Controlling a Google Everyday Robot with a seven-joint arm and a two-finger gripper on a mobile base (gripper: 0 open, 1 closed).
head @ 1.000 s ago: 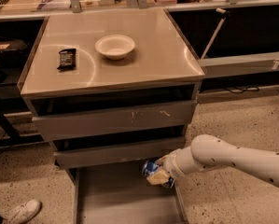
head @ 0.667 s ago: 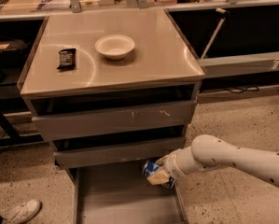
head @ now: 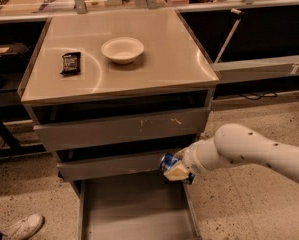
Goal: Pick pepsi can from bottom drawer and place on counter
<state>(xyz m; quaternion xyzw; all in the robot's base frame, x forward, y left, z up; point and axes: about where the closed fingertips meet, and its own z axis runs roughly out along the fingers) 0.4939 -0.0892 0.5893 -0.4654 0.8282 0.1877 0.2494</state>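
Observation:
My gripper (head: 177,171) is at the end of the white arm coming in from the right. It is shut on the pepsi can (head: 167,161), a small blue can with a silver end, and holds it tilted. The can hangs in the air over the right rear corner of the open bottom drawer (head: 134,211), just in front of the middle drawer's front panel. The bottom drawer's grey floor holds nothing else that I can see. The counter (head: 164,64) is the beige-grey top above the drawers, well above the gripper.
A white bowl (head: 122,49) lies at the counter's middle and a dark snack packet (head: 71,63) on its left half. Two shut grey drawers (head: 124,128) sit between counter and bottom drawer. A tan ledge with metal posts (head: 54,3) runs behind. A white shoe (head: 23,227) is at the lower left.
My gripper has risen a little with the pepsi can, from low over the drawer's right side to level with the middle drawer's front.

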